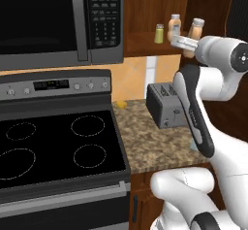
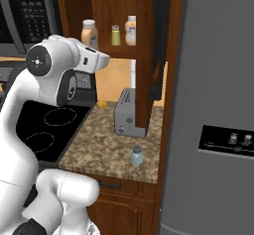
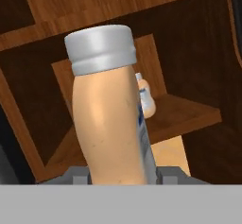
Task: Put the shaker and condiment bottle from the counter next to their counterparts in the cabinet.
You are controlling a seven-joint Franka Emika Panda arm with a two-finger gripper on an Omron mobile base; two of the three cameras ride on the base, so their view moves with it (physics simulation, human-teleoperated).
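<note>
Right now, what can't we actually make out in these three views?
- Gripper fingertips: hand view, hidden behind the held condiment bottle.
- Bottle's base: hand view, cut off at the bottom.
- Yellow item by the toaster: too small to identify.
- Shaker: left base view, behind the arm.

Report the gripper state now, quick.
Gripper: closed on the orange condiment bottle, held up at the cabinet shelf.
</note>
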